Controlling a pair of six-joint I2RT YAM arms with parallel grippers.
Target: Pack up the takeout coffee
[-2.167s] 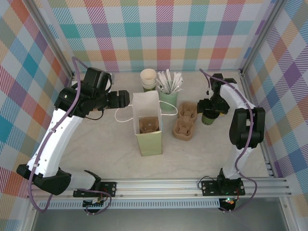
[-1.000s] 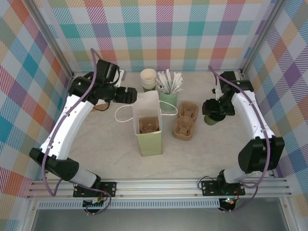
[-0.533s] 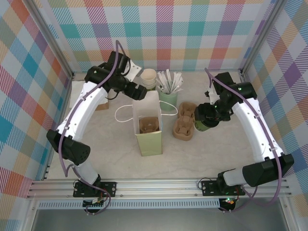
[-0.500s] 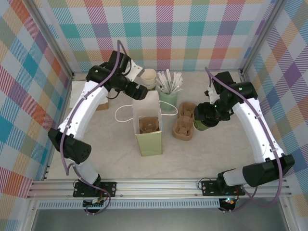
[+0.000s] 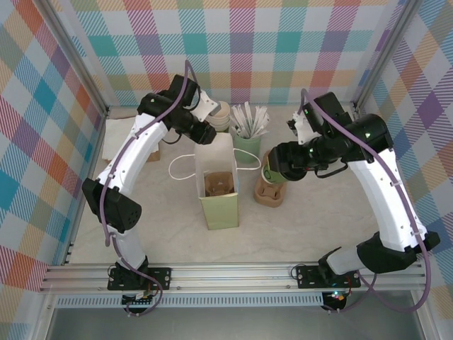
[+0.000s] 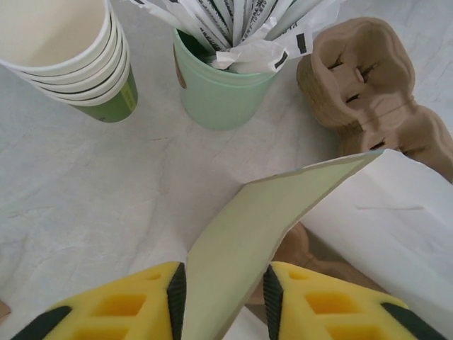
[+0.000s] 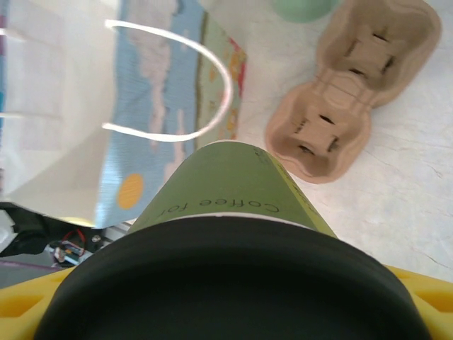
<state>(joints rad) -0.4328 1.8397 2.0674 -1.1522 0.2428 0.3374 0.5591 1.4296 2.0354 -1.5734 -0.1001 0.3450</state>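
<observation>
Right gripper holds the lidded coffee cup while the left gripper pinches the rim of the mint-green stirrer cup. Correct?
Not quite. The left wrist view shows the left gripper closing around the paper bag's top edge, with the stirrer cup standing apart. The right gripper does hold the lidded coffee cup.

Left gripper point(image 6: 223, 297) closing around bag point(image 6: 262, 219); right gripper point(image 7: 226, 301) clamps takeout coffee point(image 7: 226, 184) (arms outstretched).

The takeout coffee point(image 7: 233, 205) is hiding the fingertips of the right gripper point(image 5: 277, 166); its black lid point(image 7: 226, 283) is running off the wrist view's bottom.
</observation>
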